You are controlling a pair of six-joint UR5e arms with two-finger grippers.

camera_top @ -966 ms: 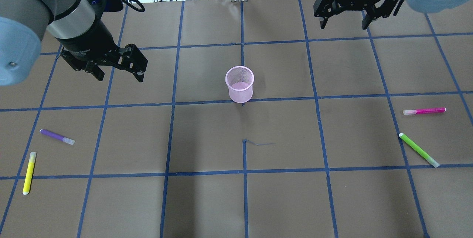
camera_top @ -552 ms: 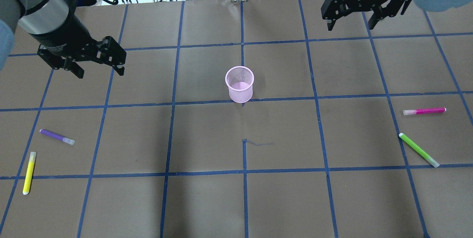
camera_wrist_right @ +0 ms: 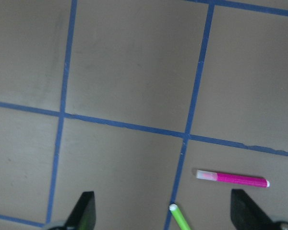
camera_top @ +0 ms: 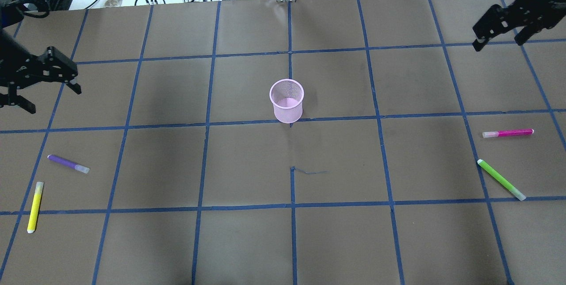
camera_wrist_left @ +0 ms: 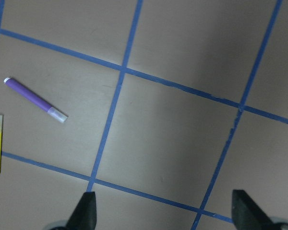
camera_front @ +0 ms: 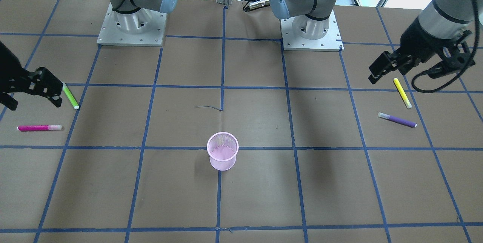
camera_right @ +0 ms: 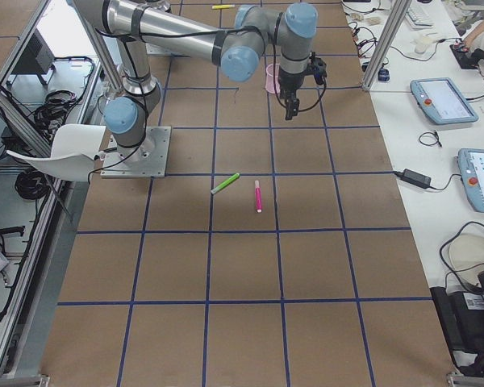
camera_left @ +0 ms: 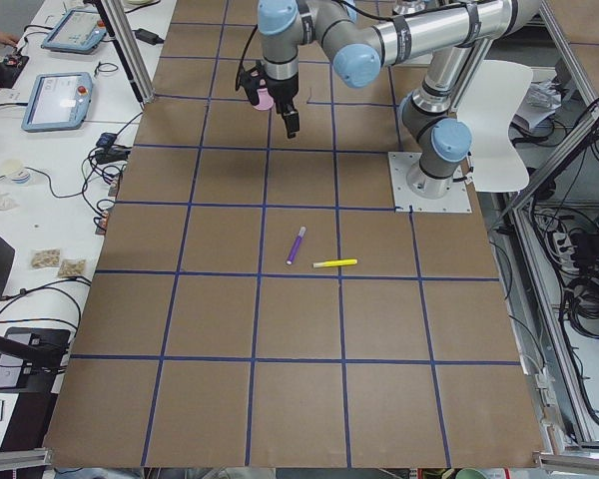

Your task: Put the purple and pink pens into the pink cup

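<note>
A pink wire-mesh cup (camera_top: 287,101) stands upright at the middle of the brown, blue-taped table (camera_top: 247,165). The slim purple marker pen (camera_top: 68,163) lies flat on the robot's left beside a yellow marker pen (camera_top: 35,206), and the pink marker pen (camera_top: 507,133) lies on its right near a green marker pen (camera_top: 501,179), both well apart from the cup. The left gripper (camera_top: 55,101) and right gripper (camera_top: 498,45) hang above the table's outer edges, fingers spread wide, holding nothing.

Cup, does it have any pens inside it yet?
Empty. The cup stands upright and only its mesh bottom shows inside; the purple pen and pink pen lie on the table.
</note>
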